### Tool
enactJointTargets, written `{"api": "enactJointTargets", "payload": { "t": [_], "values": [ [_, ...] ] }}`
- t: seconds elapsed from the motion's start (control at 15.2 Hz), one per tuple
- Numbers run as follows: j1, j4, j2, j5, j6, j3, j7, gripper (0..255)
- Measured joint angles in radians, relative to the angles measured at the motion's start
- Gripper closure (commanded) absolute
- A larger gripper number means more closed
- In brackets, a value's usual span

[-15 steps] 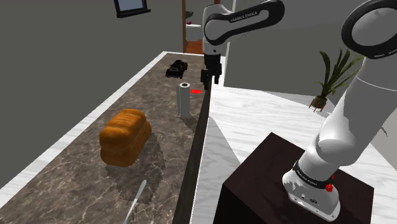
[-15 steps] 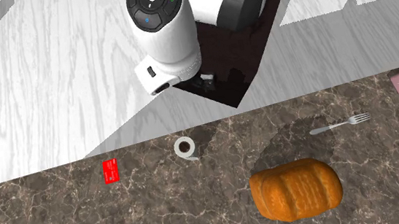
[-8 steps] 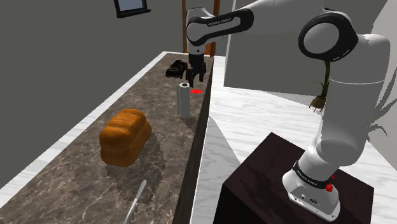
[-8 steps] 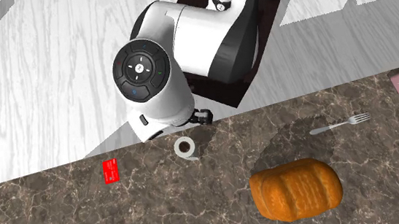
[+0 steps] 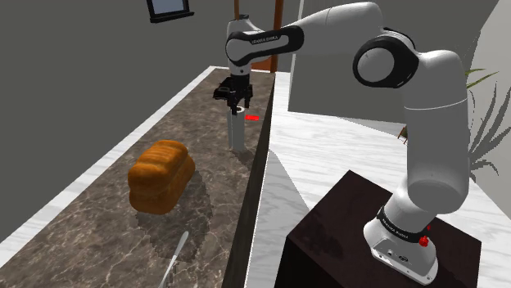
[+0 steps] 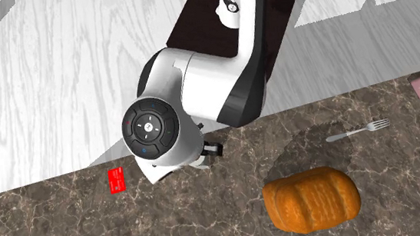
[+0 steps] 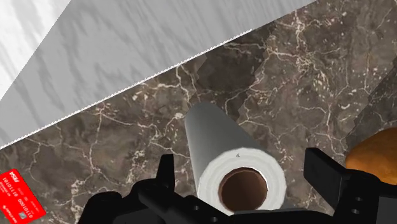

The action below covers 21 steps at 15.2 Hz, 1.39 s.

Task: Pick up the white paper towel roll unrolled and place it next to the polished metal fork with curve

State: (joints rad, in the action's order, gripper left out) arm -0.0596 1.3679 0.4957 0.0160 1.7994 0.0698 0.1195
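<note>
Hovering above upright paper towel roll (image 7: pixel 219 140), we see fingers (image 7: pixel 324 173) spread at its 9 and 3 o'clock, not touching.

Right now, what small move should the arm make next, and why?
Probably lower straight down: the open gripper hangs above the upright paper towel roll, its fingers apart on either side and touching nothing, so descending would bring the roll between them for a grip.
</note>
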Motion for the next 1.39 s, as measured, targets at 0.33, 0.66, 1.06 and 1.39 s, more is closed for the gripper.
{"api": "enactJointTargets", "payload": {
  "t": [0.33,0.66,1.06,1.39],
  "values": [
    [-0.002,0.047,0.005,0.000,0.053,0.001,-0.001,0],
    [-0.002,0.049,0.007,0.000,0.057,0.000,-0.001,0],
    [-0.002,0.049,0.007,-0.001,0.057,0.000,-0.001,255],
    [-0.002,0.049,0.007,0.000,0.057,0.000,-0.001,255]
  ]
}}
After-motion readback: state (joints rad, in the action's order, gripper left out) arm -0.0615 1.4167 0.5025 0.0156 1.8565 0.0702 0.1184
